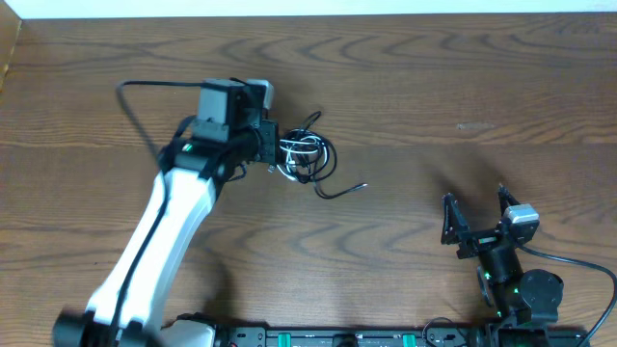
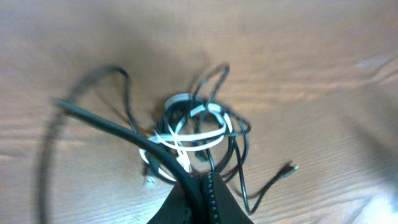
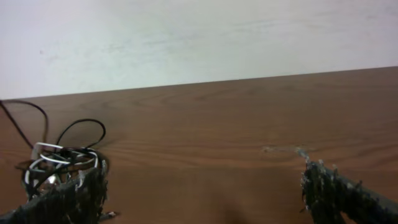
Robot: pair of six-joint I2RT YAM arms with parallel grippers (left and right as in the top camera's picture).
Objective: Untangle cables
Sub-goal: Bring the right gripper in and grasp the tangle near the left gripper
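Left end effector (image 1: 277, 152), matte black, two fingers: held up over the left edge of the knot, fingers drawn fully together. From its own wrist view the tips (image 2: 202, 182) meet over the near rim of the bundle; my read is a strand is pinched there, though which one I cannot tell. Likely purpose: fix one side of the knot so something can be drawn out of it.

Thick black cable sweeps across the left of that view. It belongs to the tangle and is part of the job.

Tangle of thin black and white cables (image 1: 304, 159) sits left of centre on the brown wood-grain worktop (image 1: 434, 77). White loops are wound through black ones in a tight clump (image 2: 193, 134). One black tail with a small plug (image 1: 362, 186) trails out to the right, lying free, and looks the easiest end to take.

Right end effector (image 1: 475, 207): well apart from the cables, near the front right, fingers spread wide, holding nothing. It faces the clump (image 3: 62, 162) low across the worktop, so it is presumably waiting to take the free side. Nothing separated yet.
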